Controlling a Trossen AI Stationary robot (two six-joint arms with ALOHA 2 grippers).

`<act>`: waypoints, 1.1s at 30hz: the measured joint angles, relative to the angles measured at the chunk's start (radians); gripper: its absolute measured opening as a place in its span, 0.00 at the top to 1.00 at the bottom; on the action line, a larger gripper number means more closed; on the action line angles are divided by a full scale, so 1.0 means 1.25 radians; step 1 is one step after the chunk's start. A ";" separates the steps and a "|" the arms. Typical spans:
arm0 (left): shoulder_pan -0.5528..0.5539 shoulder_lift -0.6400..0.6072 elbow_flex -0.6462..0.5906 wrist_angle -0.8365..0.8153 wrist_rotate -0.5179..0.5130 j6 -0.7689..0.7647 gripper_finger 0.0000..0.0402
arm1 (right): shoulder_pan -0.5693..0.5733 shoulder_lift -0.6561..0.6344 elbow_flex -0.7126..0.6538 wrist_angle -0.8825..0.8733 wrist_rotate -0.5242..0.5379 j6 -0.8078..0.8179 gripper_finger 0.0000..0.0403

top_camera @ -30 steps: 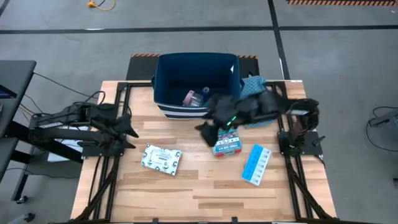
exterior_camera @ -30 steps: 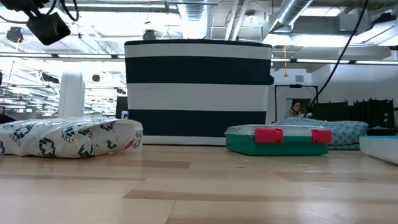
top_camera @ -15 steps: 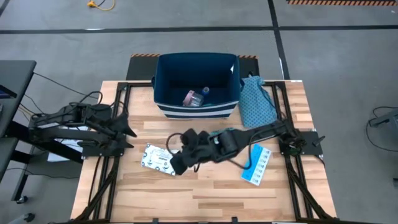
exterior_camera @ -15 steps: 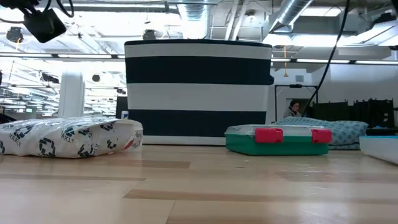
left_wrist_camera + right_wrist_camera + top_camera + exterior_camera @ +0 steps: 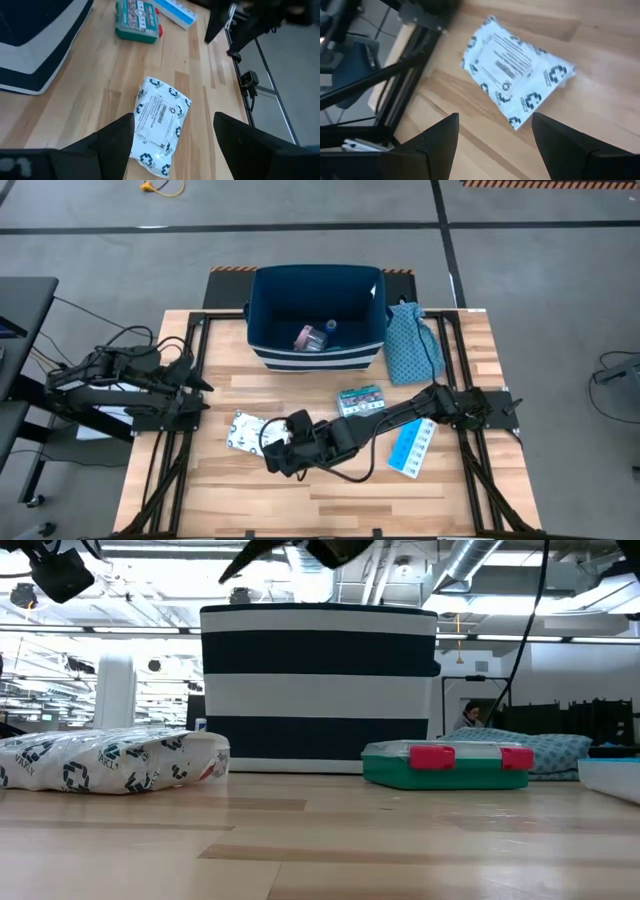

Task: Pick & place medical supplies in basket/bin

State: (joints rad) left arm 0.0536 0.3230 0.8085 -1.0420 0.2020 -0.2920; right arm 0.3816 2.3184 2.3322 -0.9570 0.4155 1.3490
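Lower right end effector (image 5: 272, 456), fingers spread, squarely over white packet (image 5: 250, 432); pinch its middle, then carry to bin (image 5: 262, 315).

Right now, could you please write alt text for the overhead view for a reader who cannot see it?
The right hand, open, hovers beside a white packet on a wooden table. A teal box and blue pill organiser lie nearby, behind them a navy bin.
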 joint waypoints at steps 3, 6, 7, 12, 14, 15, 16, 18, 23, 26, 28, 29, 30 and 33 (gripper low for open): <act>0.000 -0.010 0.000 0.000 0.000 -0.002 0.35 | 0.003 0.011 0.000 0.006 -0.002 0.022 0.39; 0.000 -0.009 0.000 -0.001 0.000 -0.009 0.35 | 0.007 0.013 0.000 0.006 -0.002 0.025 0.39; 0.000 -0.010 0.000 -0.003 0.000 -0.013 0.35 | 0.008 0.012 0.000 0.007 0.002 0.025 0.39; 0.000 -0.010 -0.031 0.016 0.020 -0.062 0.35 | 0.009 -0.005 0.002 0.001 0.031 0.023 0.39; 0.000 -0.018 -0.064 0.026 0.020 -0.121 0.35 | 0.009 -0.022 0.003 -0.013 0.045 0.007 0.39; 0.000 -0.026 -0.086 0.032 0.016 -0.155 0.35 | 0.009 -0.027 0.006 -0.006 0.050 0.005 0.39; 0.000 -0.039 -0.113 0.044 0.016 -0.190 0.35 | 0.008 -0.034 0.007 -0.005 0.056 0.004 0.39; 0.000 -0.078 -0.163 0.066 0.016 -0.262 0.35 | 0.012 -0.051 0.004 -0.025 0.074 -0.011 0.39; 0.000 -0.193 -0.254 0.099 0.030 -0.396 0.35 | 0.022 -0.082 0.005 -0.025 0.112 -0.019 0.39; 0.000 -0.229 -0.288 0.080 0.049 -0.421 0.35 | 0.022 -0.098 0.005 -0.027 0.120 -0.039 0.39; 0.000 -0.238 -0.308 0.081 0.067 -0.425 0.35 | 0.022 -0.102 0.005 -0.017 0.122 -0.045 0.39; 0.000 -0.238 -0.317 0.079 0.073 -0.427 0.35 | 0.022 -0.106 0.005 -0.018 0.123 -0.048 0.39; 0.000 -0.236 -0.325 0.079 0.076 -0.431 0.35 | 0.022 -0.108 0.004 -0.019 0.124 -0.054 0.39; 0.000 -0.212 -0.338 0.083 0.081 -0.436 0.35 | 0.023 -0.114 0.005 -0.001 0.127 -0.063 0.39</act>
State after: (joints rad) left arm 0.0540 0.0579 0.3867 -0.9378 0.3027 -0.8368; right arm 0.4101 2.1759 2.3383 -0.9579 0.5741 1.2698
